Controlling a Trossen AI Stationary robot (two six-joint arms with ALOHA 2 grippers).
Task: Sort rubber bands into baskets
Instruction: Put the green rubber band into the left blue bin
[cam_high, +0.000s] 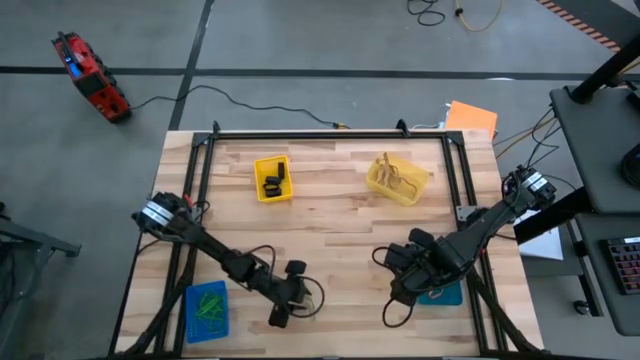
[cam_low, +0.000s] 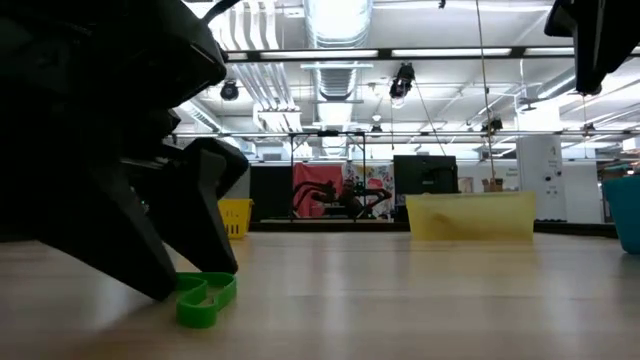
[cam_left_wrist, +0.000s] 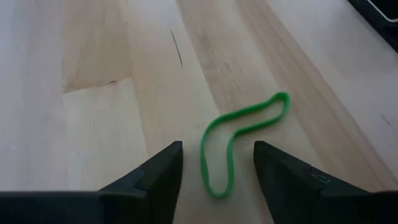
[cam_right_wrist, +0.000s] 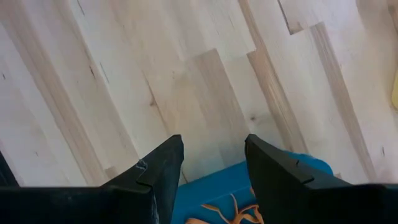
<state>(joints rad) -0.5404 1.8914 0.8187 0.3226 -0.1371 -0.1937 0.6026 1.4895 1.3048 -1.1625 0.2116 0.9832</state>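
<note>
- A green rubber band (cam_left_wrist: 239, 140) lies bent on the wooden table (cam_high: 340, 215), nearest the lens; its lower end sits between the spread fingers of the left gripper (cam_left_wrist: 217, 171), which grasps nothing; this spot is just right of the bright blue basket (cam_high: 207, 310)
- That bright blue basket holds a heap of green bands (cam_high: 210, 304)
- Right gripper (cam_right_wrist: 214, 160), jaws released and empty, hangs over the teal basket (cam_right_wrist: 233, 193), which holds orange bands (cam_right_wrist: 227, 211)
- Bright yellow basket (cam_high: 272, 179), far side of the table, holds chunky black objects (cam_high: 273, 181); the pale yellow basket (cam_high: 397, 180) beside it holds tan bands (cam_high: 393, 175)
</note>
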